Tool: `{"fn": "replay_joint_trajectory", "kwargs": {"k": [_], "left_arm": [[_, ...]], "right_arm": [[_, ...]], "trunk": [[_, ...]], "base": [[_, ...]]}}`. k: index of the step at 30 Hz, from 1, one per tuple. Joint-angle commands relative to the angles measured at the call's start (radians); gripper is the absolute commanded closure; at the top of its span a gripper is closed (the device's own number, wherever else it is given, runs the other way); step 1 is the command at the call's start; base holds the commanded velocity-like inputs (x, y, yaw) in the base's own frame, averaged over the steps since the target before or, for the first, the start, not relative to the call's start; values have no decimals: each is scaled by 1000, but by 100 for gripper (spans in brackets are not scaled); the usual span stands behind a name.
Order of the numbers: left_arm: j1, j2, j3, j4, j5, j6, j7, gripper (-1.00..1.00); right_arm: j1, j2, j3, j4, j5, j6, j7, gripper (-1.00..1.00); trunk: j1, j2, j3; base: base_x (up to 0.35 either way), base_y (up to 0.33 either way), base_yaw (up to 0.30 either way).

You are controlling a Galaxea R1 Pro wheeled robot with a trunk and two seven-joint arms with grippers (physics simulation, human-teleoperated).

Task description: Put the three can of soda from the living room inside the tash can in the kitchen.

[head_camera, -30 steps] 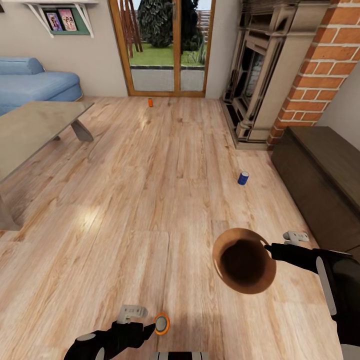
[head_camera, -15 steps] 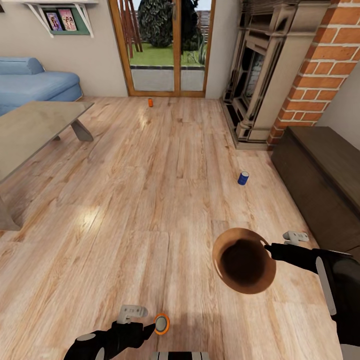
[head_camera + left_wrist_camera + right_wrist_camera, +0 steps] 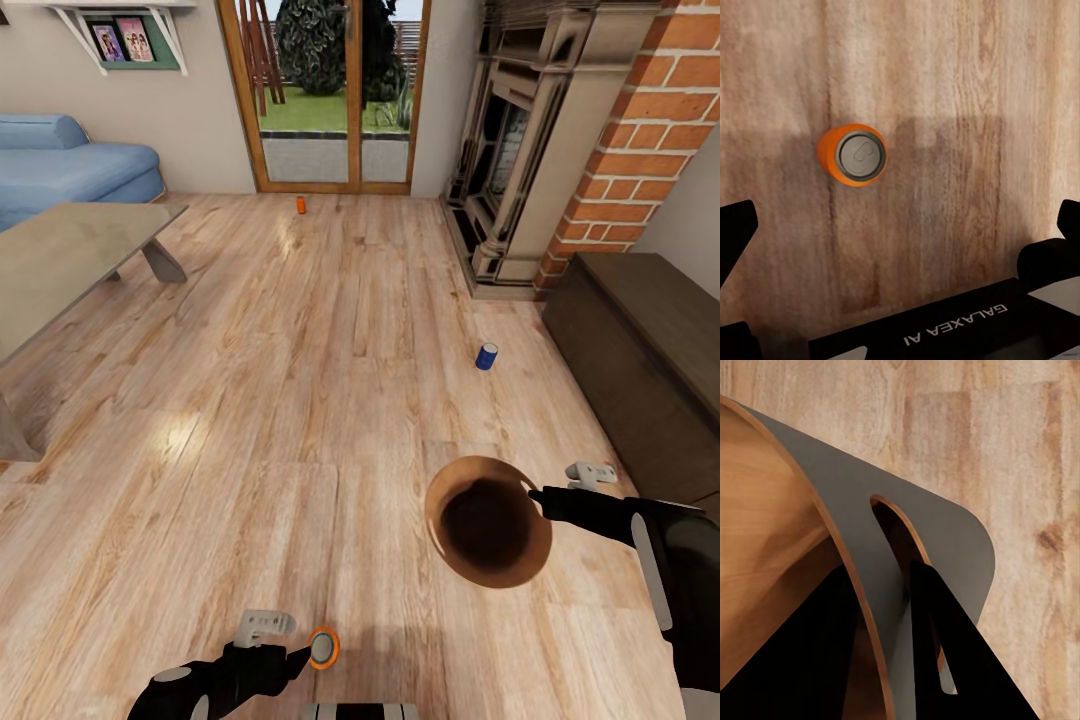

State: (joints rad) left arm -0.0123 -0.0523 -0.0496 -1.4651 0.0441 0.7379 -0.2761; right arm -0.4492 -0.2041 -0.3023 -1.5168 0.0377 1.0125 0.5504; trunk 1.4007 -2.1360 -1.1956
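Orange can under your left pincer, nothing moved since a second ago.
Left jaws apart; right pincer clamped on tash can rim.

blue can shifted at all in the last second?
No. The blue can sits on the same floor plank, same offset from the brick chimney base and dark cabinet.

Lighting: even, bright daylight is admitted through the glass door. A soft glare patch is laid on the plank floor. A faint shadow is cast beside the orange can in the left wrist view. Rendering is slightly soft throughout; straight edges are bent toward the head view's borders.
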Motion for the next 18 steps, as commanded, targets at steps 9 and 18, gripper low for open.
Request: {"fn": "replay_joint_trajectory", "kwargs": {"k": [9,18], "left_arm": [[0,-1,0,0,1,0,0,-100],[0,-1,0,0,2,0,0,-100]], "right_arm": [[0,-1,-1,0,-22,6,2,100],[0,-3,-1,0,-20,6,2,100]], "trunk": [[0,0,0],[0,0,0]], "base": [[0,0,0],[0,0,0]]}}
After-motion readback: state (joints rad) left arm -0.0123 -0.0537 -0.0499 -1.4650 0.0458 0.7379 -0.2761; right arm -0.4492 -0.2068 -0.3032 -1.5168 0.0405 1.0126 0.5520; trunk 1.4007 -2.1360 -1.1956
